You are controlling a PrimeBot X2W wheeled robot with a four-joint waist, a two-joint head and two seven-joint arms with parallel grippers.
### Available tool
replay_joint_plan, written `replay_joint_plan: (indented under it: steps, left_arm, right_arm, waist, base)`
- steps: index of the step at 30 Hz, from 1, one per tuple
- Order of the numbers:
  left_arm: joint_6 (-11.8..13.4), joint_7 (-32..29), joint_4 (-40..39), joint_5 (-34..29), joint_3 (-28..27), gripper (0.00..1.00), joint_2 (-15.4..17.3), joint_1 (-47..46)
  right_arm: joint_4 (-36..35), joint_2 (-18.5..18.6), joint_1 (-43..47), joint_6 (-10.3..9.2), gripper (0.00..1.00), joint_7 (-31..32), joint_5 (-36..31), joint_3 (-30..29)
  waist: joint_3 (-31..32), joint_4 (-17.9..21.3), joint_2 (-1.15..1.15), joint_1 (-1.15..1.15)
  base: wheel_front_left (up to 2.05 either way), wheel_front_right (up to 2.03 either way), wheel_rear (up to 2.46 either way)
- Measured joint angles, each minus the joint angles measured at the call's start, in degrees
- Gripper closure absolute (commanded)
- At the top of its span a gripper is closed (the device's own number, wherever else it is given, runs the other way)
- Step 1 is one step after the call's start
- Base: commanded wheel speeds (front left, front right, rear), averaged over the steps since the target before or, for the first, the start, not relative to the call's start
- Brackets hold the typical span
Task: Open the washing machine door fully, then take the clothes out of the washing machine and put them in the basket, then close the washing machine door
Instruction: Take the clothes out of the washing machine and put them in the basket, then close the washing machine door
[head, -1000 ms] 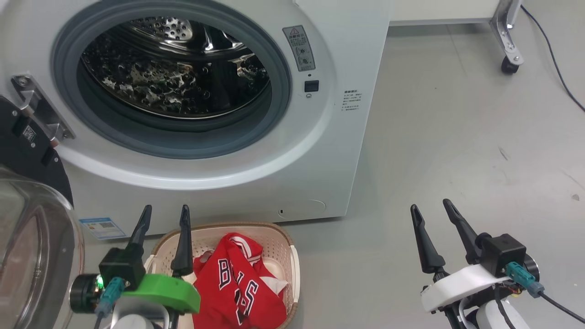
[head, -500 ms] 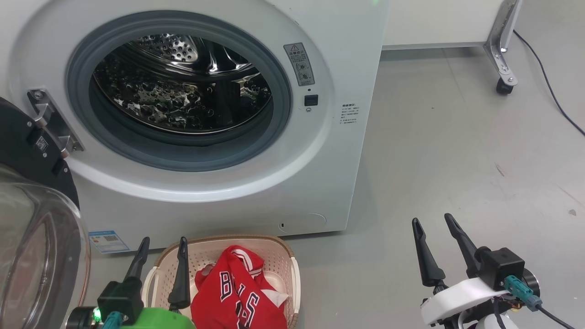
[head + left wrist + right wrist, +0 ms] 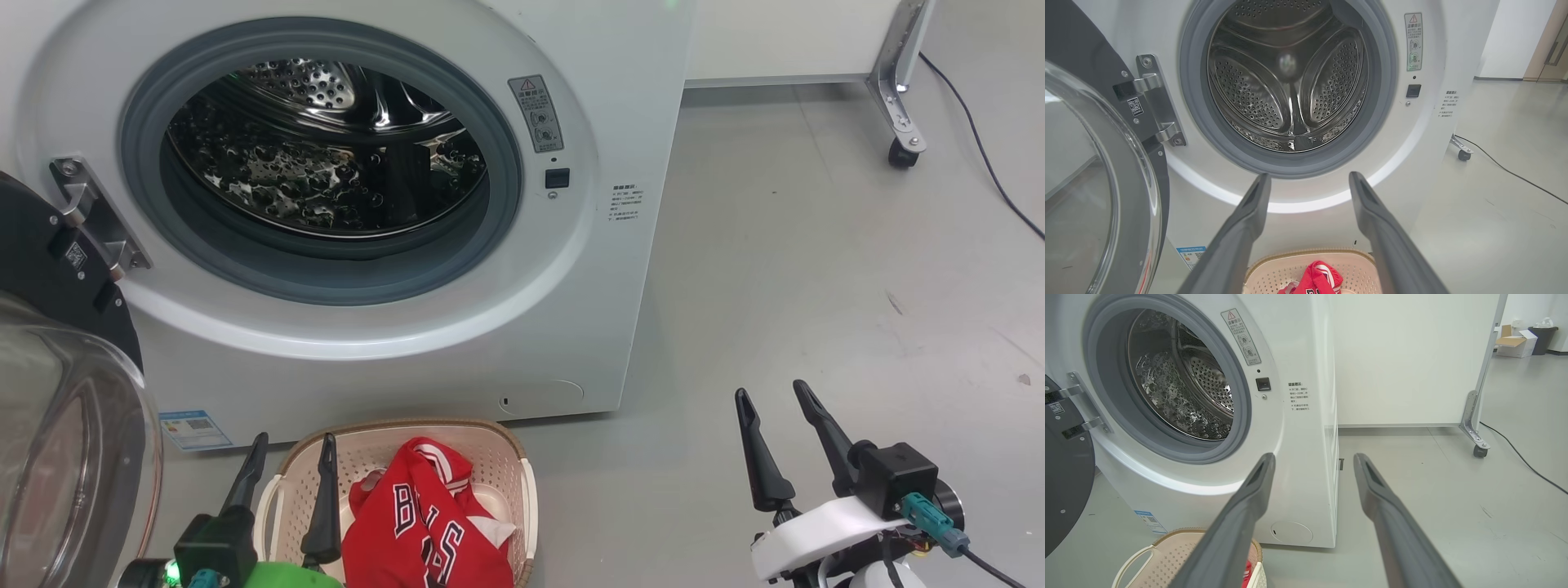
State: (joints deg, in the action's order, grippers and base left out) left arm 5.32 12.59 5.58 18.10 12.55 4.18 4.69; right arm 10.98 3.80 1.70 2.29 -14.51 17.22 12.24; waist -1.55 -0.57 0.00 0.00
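- The washing machine door (image 3: 57, 457) stands wide open, left of the left gripper (image 3: 295, 438).
- That left gripper, spread and empty, has drawn back; the clothes (image 3: 424, 523) lie in the basket (image 3: 500, 445) just right of it.
- The drum (image 3: 326, 171) beyond looks bare: closing comes next.
- The right gripper (image 3: 770, 389): spread, empty, steady.

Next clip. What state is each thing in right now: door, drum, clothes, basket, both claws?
washing machine door: open, swung out to the left
drum: empty
clothes: crumpled, lying in the basket
basket: upright, holding the clothes
left claw: open, empty, by the basket's left end
right claw: open, empty
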Motion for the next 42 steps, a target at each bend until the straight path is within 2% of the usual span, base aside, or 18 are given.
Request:
replay_joint_plan:
  steps: [21,42]
  left_arm:
    - [0.44,-2.03,-2.85,-1.32,0.14,0.00,0.21,1.50]
    - [0.75,-3.96,-5.22,-1.68,0.68,0.00,0.18,2.66]
  right_arm:
    - [-0.12,-0.10,0.03,0.00,0.00,0.00,0.01,0.71]
    - [-0.12,-0.14,0.10,-0.01,0.00,0.00,0.01,0.83]
  waist:
    - [0.26,0.10,0.00,0.00]
    - [0.88,-0.21,0.00,0.00]
  base:
    - [-0.17,0.17,0.00]
    - [-0.89,0.89,0.00]
